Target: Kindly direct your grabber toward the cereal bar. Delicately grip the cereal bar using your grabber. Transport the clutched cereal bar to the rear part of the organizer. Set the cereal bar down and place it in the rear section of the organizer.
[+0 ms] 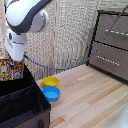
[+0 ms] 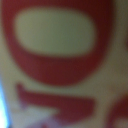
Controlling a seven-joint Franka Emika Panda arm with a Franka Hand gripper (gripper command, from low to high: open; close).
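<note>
The cereal bar (image 1: 7,68) stands upright at the exterior view's left edge, just above the organizer (image 1: 22,102); the grabber (image 1: 17,65) sits right against it, and it pinches the box; the wrist view is filled with blurred red lettering on the yellow box (image 2: 64,64); a yellow bowl (image 1: 50,81) and a blue bowl (image 1: 51,93) rest on the wooden table (image 1: 90,100) beside the organizer.
</note>
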